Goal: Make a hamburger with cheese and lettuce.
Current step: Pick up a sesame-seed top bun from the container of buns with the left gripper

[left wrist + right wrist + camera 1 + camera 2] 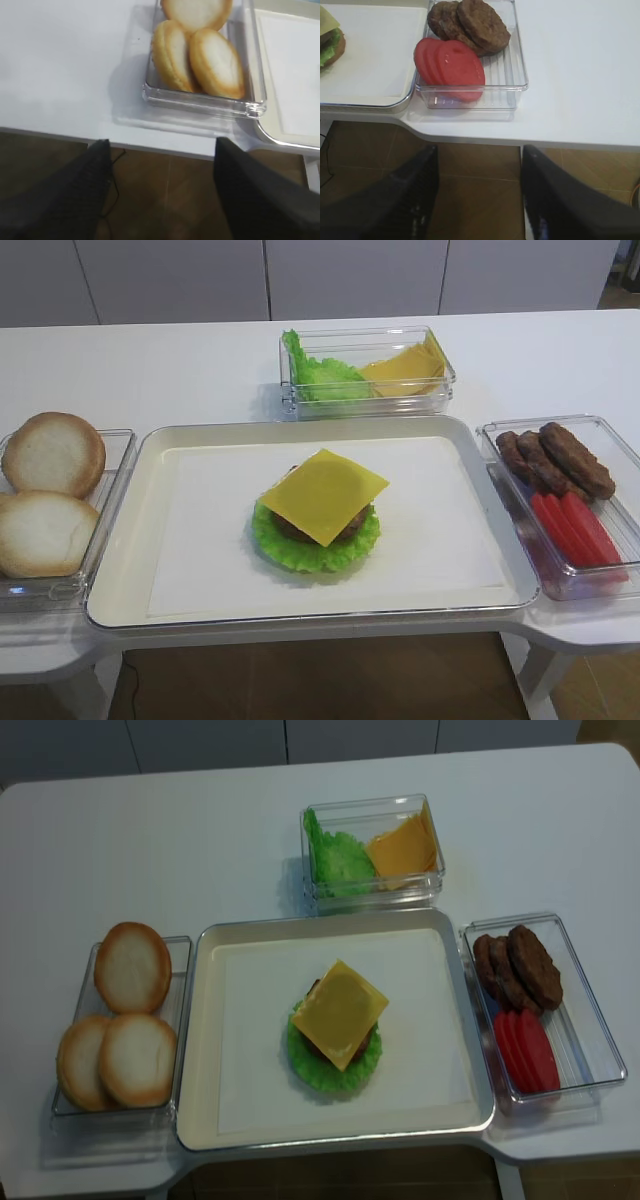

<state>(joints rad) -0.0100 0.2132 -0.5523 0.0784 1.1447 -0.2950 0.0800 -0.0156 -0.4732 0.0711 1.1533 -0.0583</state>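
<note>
On the cream tray (120,540), the thin yellow square cheese slice (323,494) tops patty and ruffled green lettuce leaf (312,552). Likely floppy and light; lift by an overhanging corner. Both tools, left (160,195) and right (479,195), hang open, empty.

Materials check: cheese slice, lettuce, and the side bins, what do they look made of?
The cheese: smooth matte yellow, stiffly flat square with overhanging corners, likely plastic or rubber prop. The lettuce: uniform bright green, even moulded-looking frill, probably soft plastic. The side bins: clear, glossy, ribbed walls, looks like hard acrylic or similar.
</note>
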